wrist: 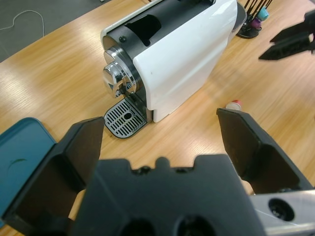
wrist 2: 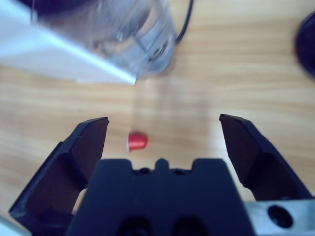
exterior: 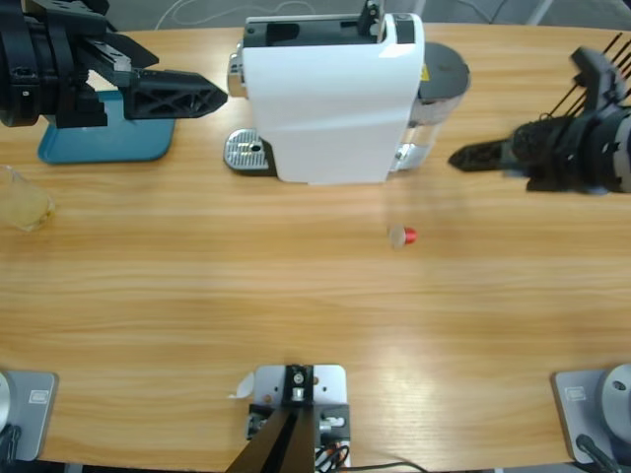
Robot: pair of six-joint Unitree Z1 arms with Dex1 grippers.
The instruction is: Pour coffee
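Red capsule (exterior: 403, 236) on bare table (exterior: 296, 315) near coffee machine (exterior: 330, 99)

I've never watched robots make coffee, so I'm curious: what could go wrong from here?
The glass tumbler sits on the table, away from the drip grate; a clumsy grab might knock it over. The small red capsule lies loose near the open right gripper and could roll if nudged. The open left gripper hangs close to the coffee machine and might bump it.
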